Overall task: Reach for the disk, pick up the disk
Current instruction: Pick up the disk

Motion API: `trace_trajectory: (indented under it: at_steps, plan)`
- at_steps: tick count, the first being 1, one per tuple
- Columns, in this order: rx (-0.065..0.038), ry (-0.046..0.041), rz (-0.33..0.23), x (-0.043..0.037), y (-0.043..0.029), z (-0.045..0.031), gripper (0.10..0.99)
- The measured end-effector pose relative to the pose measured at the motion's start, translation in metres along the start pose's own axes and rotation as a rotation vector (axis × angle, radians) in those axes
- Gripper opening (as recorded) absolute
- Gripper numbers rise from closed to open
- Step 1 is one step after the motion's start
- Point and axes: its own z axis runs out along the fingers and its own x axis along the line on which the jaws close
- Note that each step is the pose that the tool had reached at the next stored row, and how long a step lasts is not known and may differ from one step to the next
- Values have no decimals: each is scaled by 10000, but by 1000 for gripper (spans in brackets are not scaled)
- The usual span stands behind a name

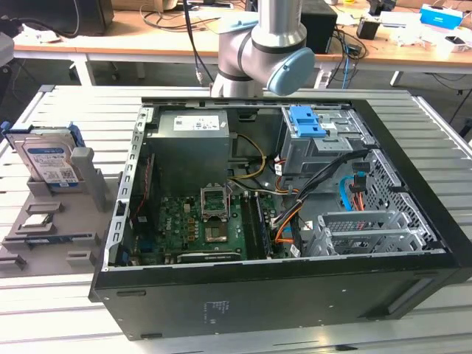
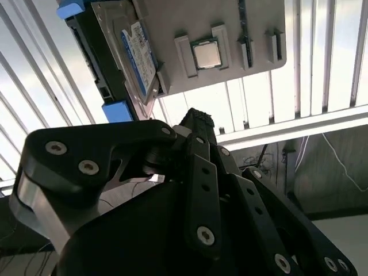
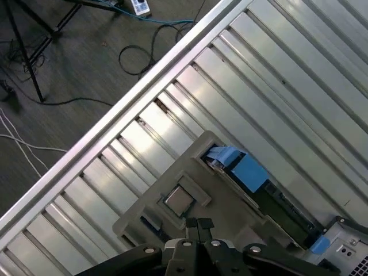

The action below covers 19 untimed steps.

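Close up, gripper with jaws pressed together, holding nothing. Ahead of the jaws and off to one side, well apart: disk, standing on edge in grey holder, long edge angling back toward the jaws.

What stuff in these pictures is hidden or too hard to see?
- Exterior view: the slot of the grey holder hides the bottom edge of the disk.
- Exterior view: the top edge cuts off the arm.
- First wrist view: the disk is edge-on, its label out of sight; the gripper covers the holder's near edge.
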Motion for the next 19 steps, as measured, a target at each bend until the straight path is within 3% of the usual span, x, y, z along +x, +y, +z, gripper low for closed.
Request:
trace_trajectory:
  at_steps: [19]
  plan:
    - [2,137,-3607,0,0,0,106]
